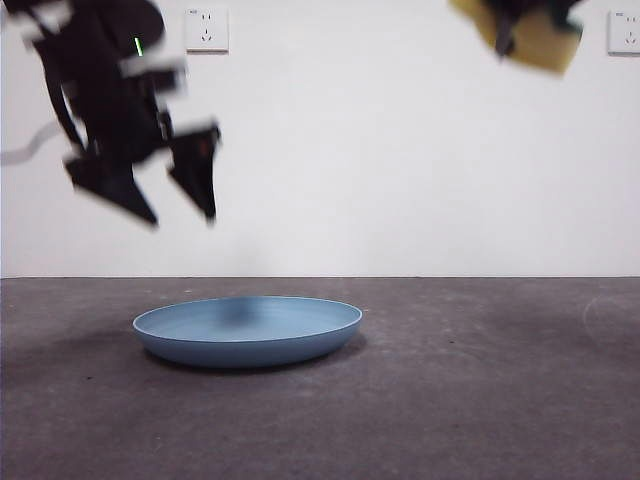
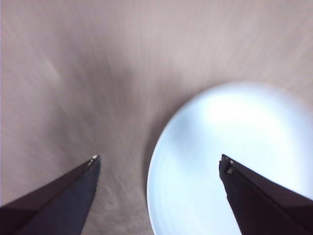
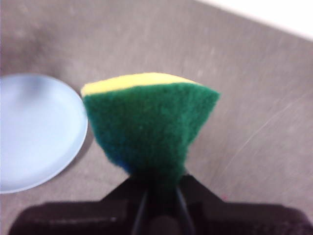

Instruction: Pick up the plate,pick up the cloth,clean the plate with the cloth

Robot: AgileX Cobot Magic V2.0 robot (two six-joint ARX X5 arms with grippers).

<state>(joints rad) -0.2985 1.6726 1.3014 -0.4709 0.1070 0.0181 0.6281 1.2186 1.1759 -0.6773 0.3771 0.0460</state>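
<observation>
My left gripper [image 1: 185,205] hangs at the upper left of the front frame, jaws spread wide and empty, above the light-blue plate [image 1: 248,330] that lies flat on the grey table [image 1: 480,400], lower centre. My right gripper [image 3: 161,188], at the upper right, pinches the yellow sponge [image 1: 535,40] by its green scouring face. To grip the plate well, I judge I should drop one jaw outside the near rim and one inside, as the left wrist view already frames it, then close on the thin lip
</observation>
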